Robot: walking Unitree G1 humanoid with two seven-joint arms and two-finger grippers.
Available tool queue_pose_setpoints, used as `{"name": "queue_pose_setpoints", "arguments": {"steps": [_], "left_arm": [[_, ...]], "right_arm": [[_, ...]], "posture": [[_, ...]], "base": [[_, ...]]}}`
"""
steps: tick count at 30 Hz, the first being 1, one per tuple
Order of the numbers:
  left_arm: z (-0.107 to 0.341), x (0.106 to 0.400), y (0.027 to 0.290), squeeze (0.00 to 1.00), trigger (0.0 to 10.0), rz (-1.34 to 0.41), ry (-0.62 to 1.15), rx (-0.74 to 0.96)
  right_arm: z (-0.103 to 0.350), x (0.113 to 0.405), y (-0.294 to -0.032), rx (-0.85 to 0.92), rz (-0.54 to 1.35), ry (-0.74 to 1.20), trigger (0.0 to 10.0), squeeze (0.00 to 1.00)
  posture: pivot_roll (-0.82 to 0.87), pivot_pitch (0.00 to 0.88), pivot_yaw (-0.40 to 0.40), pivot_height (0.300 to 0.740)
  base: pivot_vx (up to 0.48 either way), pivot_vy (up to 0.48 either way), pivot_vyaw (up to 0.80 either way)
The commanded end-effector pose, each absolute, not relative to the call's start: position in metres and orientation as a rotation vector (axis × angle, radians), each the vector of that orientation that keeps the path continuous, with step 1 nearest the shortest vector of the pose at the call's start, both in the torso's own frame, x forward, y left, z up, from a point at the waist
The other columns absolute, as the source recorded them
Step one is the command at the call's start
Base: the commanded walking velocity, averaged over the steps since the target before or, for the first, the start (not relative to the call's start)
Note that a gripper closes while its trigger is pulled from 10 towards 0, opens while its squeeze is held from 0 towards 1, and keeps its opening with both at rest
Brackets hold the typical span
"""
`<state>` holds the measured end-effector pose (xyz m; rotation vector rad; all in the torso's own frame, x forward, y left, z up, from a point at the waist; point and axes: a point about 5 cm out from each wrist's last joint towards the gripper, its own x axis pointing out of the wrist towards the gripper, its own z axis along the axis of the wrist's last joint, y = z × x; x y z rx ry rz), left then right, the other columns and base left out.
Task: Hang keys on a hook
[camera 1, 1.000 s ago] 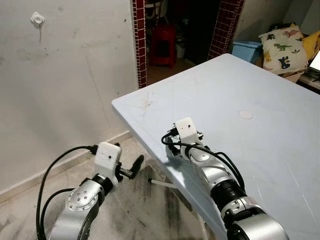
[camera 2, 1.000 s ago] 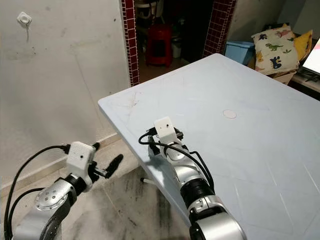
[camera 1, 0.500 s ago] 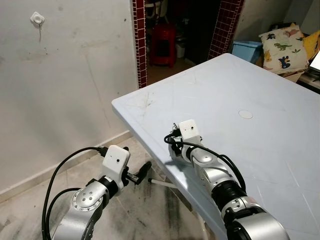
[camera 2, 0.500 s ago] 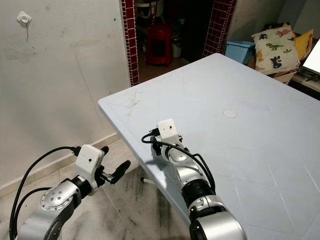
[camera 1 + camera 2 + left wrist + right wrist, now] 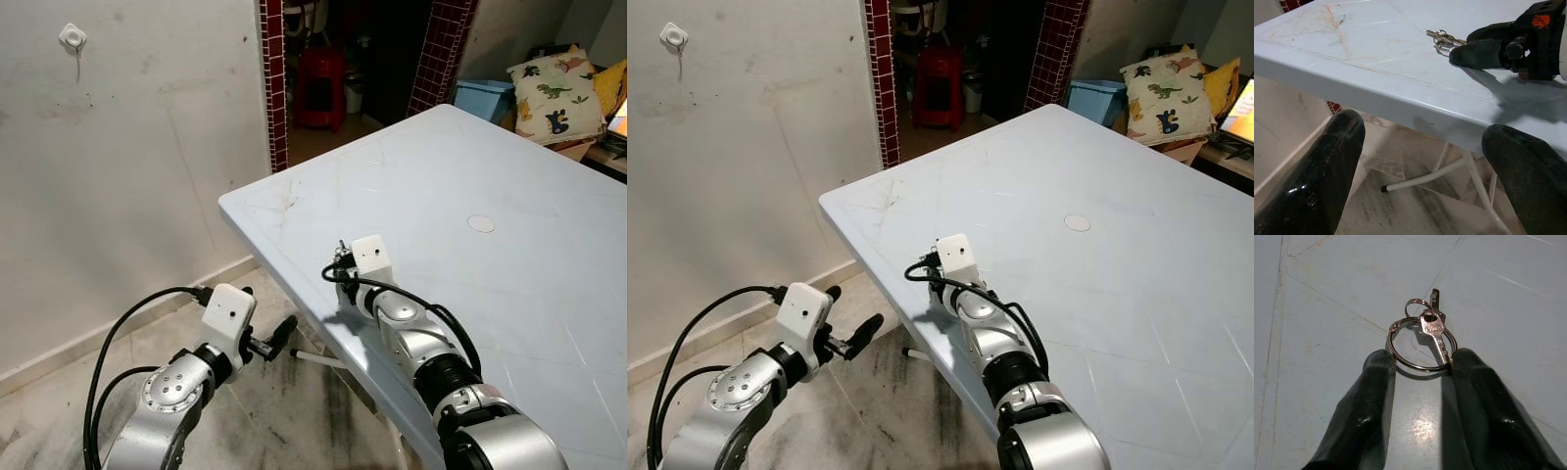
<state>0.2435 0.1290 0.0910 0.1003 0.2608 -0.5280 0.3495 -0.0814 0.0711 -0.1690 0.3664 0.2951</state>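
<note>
Right wrist view: the keys (image 5: 1425, 335) lie flat on the pale table (image 5: 1322, 293), their ring touching both parted fingertips of the right gripper (image 5: 1420, 363). Off the table's corner, the left gripper (image 5: 1425, 147) hangs spread wide.

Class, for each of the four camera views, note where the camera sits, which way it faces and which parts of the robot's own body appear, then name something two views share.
Left eye view: on the head, looking forward and down at the table, wall hook and both arms.
Right eye view: same head, same scene.
Left wrist view: beside the table edge, looking past the left pincer at the right pincer.
Right wrist view: low over the tabletop, right pincer fingers straddling the keys.
Shared: both wrist views show the keys.
</note>
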Motion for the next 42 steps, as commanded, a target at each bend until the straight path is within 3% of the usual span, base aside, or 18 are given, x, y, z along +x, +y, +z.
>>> {"name": "queue_pose_setpoints", "arguments": {"steps": [1, 34, 35, 36, 37, 38, 39, 42], "left_arm": [[0.092, 0.245, 0.131, 0.0, 10.0, -0.532, 0.258, 0.124], [0.09, 0.245, 0.132, 0.0, 10.0, -0.533, 0.259, 0.152], [0.09, 0.245, 0.132, 0.0, 10.0, -0.533, 0.259, 0.153], [0.09, 0.245, 0.132, 0.0, 10.0, -0.533, 0.259, 0.153], [0.09, 0.245, 0.132, 0.0, 10.0, -0.534, 0.258, 0.154], [0.09, 0.245, 0.132, 0.0, 10.0, -0.534, 0.258, 0.154], [0.09, 0.246, 0.132, 0.0, 10.0, -0.533, 0.258, 0.154], [0.09, 0.246, 0.132, 0.0, 10.0, -0.533, 0.257, 0.154]], "right_arm": [[0.075, 0.352, -0.079, -0.165, 0.302, 0.355, 0.0, 0.0], [0.079, 0.355, -0.082, -0.111, 0.248, 0.311, 0.0, 0.0], [0.08, 0.355, -0.082, -0.108, 0.247, 0.305, 3.6, 0.22], [0.081, 0.355, -0.082, -0.107, 0.25, 0.298, 7.1, 1.0], [0.082, 0.355, -0.082, -0.103, 0.252, 0.289, 7.1, 1.0], [0.083, 0.355, -0.082, -0.099, 0.253, 0.28, 8.1, 1.0], [0.086, 0.356, -0.08, -0.09, 0.267, 0.257, 10.0, 1.0], [0.088, 0.355, -0.078, -0.08, 0.279, 0.225, 10.0, 1.0]], "posture": [[0.09, 0.0, 0.013, 0.74], [0.09, 0.0, 0.021, 0.74], [0.09, 0.0, 0.022, 0.74], [0.09, 0.0, 0.022, 0.74], [0.09, 0.0, 0.022, 0.74], [0.09, 0.0, 0.023, 0.74], [0.09, 0.0, 0.024, 0.74], [0.09, 0.0, 0.023, 0.74]], "base": [[0.0, 0.0, 0.0], [0.0, 0.0, 0.0], [0.0, 0.0, 0.0], [0.0, 0.0, 0.0], [0.0, 0.0, 0.0], [0.0, 0.0, 0.0], [0.0, 0.0, 0.0], [0.0, 0.0, 0.0]]}}
